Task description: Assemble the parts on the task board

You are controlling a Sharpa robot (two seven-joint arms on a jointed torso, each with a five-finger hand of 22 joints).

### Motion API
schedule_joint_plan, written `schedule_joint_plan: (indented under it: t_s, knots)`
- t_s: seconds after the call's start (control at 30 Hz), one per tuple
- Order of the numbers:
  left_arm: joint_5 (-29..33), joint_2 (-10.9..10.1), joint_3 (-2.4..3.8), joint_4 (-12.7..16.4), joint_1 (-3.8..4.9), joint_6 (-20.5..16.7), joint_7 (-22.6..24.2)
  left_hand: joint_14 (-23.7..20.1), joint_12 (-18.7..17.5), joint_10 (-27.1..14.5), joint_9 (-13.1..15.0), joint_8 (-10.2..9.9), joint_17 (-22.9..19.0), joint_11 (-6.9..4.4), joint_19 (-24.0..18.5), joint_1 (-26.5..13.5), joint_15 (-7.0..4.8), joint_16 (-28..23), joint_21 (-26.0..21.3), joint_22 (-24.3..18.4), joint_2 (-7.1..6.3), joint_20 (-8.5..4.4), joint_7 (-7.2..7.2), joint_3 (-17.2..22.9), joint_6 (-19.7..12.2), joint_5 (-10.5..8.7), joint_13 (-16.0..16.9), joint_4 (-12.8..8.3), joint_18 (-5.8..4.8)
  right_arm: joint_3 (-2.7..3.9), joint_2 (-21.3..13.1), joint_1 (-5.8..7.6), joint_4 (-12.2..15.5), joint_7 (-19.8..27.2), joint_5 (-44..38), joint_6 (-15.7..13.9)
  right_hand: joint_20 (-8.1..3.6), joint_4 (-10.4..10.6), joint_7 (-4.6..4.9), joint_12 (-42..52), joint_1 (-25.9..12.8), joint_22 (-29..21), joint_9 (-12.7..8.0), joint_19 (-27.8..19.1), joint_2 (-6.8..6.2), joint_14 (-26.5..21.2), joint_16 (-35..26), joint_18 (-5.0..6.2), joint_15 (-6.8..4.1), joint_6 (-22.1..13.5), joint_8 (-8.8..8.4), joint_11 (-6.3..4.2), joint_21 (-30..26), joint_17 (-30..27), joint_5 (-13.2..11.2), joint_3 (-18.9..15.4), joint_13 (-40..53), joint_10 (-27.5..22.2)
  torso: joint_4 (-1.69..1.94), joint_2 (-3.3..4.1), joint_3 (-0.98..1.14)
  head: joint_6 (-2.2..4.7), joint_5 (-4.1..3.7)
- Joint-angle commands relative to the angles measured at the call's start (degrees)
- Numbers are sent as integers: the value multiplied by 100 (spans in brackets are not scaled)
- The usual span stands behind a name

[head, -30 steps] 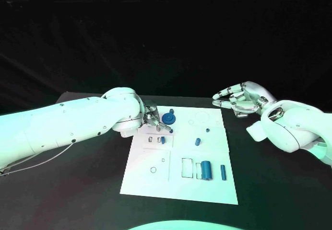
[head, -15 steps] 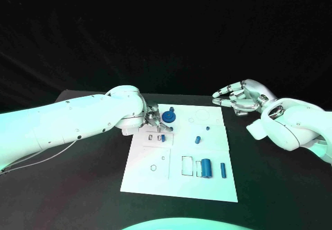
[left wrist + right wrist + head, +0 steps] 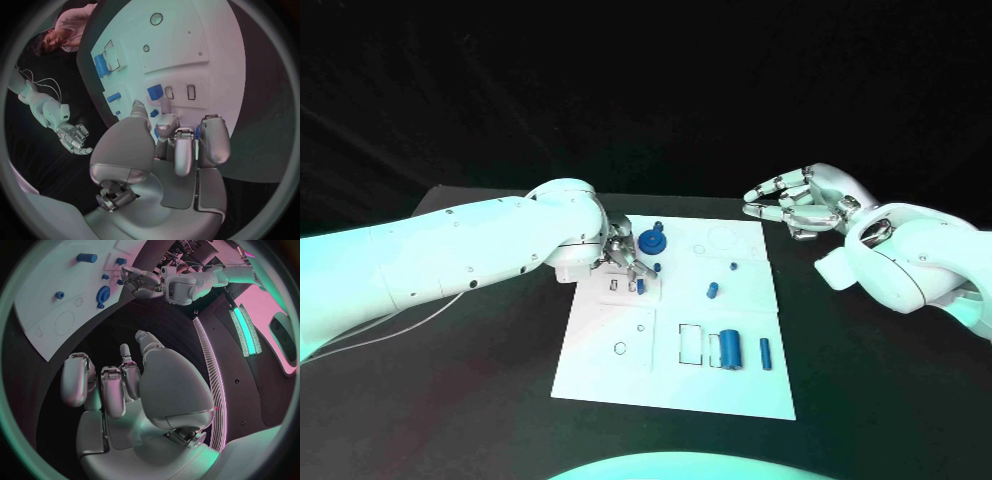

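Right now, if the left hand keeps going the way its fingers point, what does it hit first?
Probably the small blue part by the rectangular slots, just ahead of the left hand on the task board; depth is unclear.

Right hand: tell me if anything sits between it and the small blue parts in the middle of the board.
Nothing visible does. The right hand hangs open off the board's far right corner, and bare white board lies between it and the blue parts.

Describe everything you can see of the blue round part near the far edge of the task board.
The blue round part looks like a flat disc of matte plastic with a small knob standing beside it. It sits on the white task board, in the far section. The left hand hovers close beside it; whether the fingers touch it cannot be told. The right hand is far off.
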Motion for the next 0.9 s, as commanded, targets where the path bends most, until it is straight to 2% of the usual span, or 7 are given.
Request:
schedule_joint_plan:
  t_s: [0.03,0.23,0.37,0.5,0.53,0.7,0.9]
  knots:
    - [70,12,-1,-31,-9,171,-189,603,-27,-48,11,-27,1509,6,1,64,49,14,30,11,19,46,-14,36,-43,-18,0,-5,-94,1,-3,0,14,14,-71,10,-17,3,-5,-28,6,162,6,-3,-6,497,-35,44,-33,13,-20,-26,-25,1075,30,-14,345,3,5,1,2,-9,-17]
    - [74,17,-5,-65,-25,173,-191,603,-21,-53,53,-31,1509,9,-7,142,55,14,42,28,-13,54,-13,181,-50,-18,20,5,-94,1,-7,0,12,9,-72,-5,-18,-1,-5,-56,14,140,7,-21,3,492,-46,51,-34,13,-21,-28,-55,1053,46,-10,312,-24,6,3,2,-20,-12]
    - [90,30,-6,-73,-37,193,-181,603,-14,-54,123,-49,1509,16,-23,102,54,14,60,50,-190,63,-14,633,-54,-16,50,23,-94,1,0,-1,7,17,-72,-14,-17,-6,3,-155,24,91,2,-61,6,477,-75,67,-32,-14,-38,-23,-120,1001,57,-8,200,-122,1,5,1,-23,-12]
    - [113,44,-8,-87,-52,188,-183,603,-14,-54,156,-62,1509,10,-27,42,56,14,69,63,-281,65,-7,824,-55,-14,62,15,-95,0,8,-1,-2,42,-63,-32,-10,-11,20,-483,40,-30,-4,-166,17,432,-159,104,-20,-65,-70,-8,-292,856,43,-5,-164,-433,-1,2,3,-28,-11]
    - [118,45,-8,-92,-56,183,-185,603,-15,-53,193,-78,1509,12,-36,-28,58,14,74,70,-358,68,-9,1026,-53,-18,74,17,-94,0,11,-2,-5,50,-56,-35,-4,-12,28,-679,48,-90,-5,-221,25,411,-199,123,-16,-83,-81,-4,-380,792,35,0,-378,-602,0,1,3,-28,-14]
    - [149,45,-10,-96,-65,180,-182,603,-16,-53,206,-84,1509,12,-34,-46,59,14,79,79,-377,68,-10,1094,-52,-18,78,16,-95,0,19,-3,-11,79,-32,-56,6,-4,35,-1633,83,-482,3,-573,33,233,-525,243,-9,-119,-103,-2,-940,280,27,36,-1400,-1321,7,-2,6,-26,-24]
    - [196,45,-11,-76,-69,194,-175,603,-24,-58,221,-92,1509,12,-39,-38,59,14,79,79,-392,69,-10,1178,-53,-18,75,12,-95,0,32,-4,-25,93,-17,-80,7,1,37,-1843,95,-607,10,-677,27,191,-615,277,-11,-128,-107,-2,-1129,156,16,52,-1645,-1416,0,0,4,-31,-21]
